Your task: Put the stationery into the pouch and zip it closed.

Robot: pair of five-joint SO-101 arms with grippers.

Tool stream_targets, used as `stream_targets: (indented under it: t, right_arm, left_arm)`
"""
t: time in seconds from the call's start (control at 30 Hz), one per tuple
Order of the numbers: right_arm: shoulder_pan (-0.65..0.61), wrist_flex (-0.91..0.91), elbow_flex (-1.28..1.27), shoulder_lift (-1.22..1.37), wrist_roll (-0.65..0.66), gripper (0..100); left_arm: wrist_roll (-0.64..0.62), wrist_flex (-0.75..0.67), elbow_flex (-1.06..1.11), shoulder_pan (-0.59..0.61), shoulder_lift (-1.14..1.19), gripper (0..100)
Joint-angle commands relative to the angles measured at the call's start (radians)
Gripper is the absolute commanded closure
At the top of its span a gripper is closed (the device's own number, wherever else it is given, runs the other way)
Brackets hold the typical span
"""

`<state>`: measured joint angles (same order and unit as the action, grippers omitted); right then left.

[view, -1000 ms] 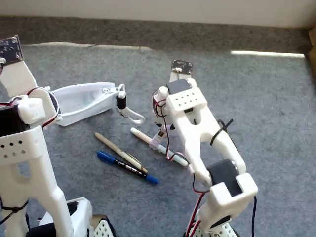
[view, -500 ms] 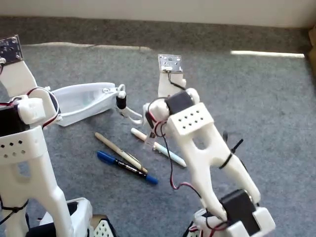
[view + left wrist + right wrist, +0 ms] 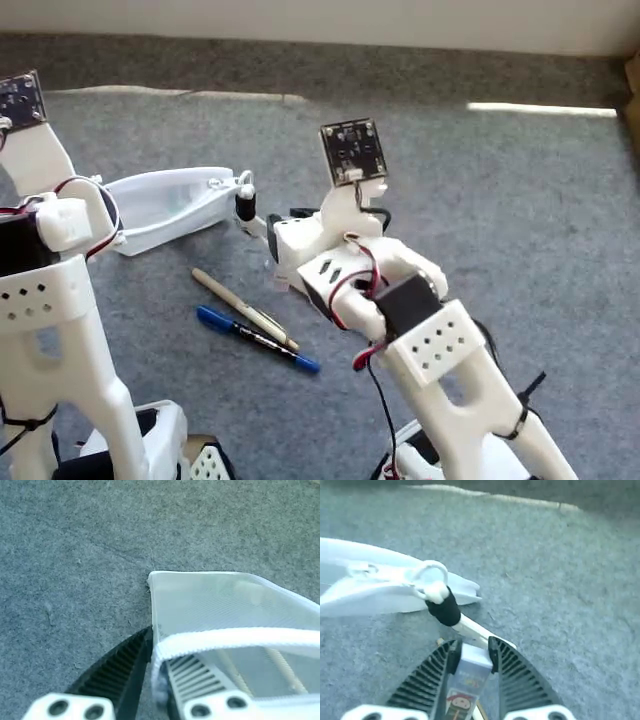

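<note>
A translucent white pouch (image 3: 165,205) lies open on the grey carpet, and my left gripper (image 3: 154,644) is shut on its rim (image 3: 225,639) at the end nearest that arm. My right gripper (image 3: 472,647) is shut on a small clear and white block (image 3: 469,672) with a printed label, held just off the pouch's other end. The pouch's zip pull (image 3: 445,611), a ring with a black bead, lies directly in front of the right jaws. In the high view the right gripper (image 3: 278,240) is beside that black bead (image 3: 245,206). A beige pen (image 3: 240,305) and a blue marker (image 3: 258,340) lie side by side on the carpet.
The left arm's white frame (image 3: 60,330) stands at the near left. The right arm (image 3: 420,350) stretches across the middle of the carpet. Open carpet (image 3: 520,220) spreads to the right and behind the pouch.
The right arm has swung left towards the pouch's end, and the small block in the right jaws is now up off the carpet. The left arm and pouch stayed put.
</note>
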<state>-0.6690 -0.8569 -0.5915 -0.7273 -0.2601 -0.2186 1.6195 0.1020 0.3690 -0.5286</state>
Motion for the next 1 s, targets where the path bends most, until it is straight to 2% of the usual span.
stream_targets:
  t: [0.0,0.23,0.4,0.57,0.83,0.97]
  right_arm:
    - [-0.028,0.11,-0.007,-0.096,0.014,99.3]
    - [-0.084,0.225,-0.004,-0.154,0.031,99.3]
    - [-0.13,0.378,-0.012,-0.153,0.218,99.3]
    - [-0.191,0.552,-0.012,-0.148,0.316,99.3]
    - [-0.234,0.792,-0.022,-0.134,0.338,99.3]
    - [-0.228,0.98,-0.076,-0.05,0.339,99.3]
  left_arm:
    - [0.006,-0.015,0.002,0.001,-0.004,99]
    - [0.006,-0.015,0.005,0.001,-0.004,99]
    - [0.006,-0.015,0.005,0.001,-0.004,99]
    - [0.006,-0.015,0.004,0.001,-0.004,99]
    - [0.006,-0.015,0.004,0.001,-0.004,99]
    - [0.006,-0.015,0.004,0.001,-0.004,99]
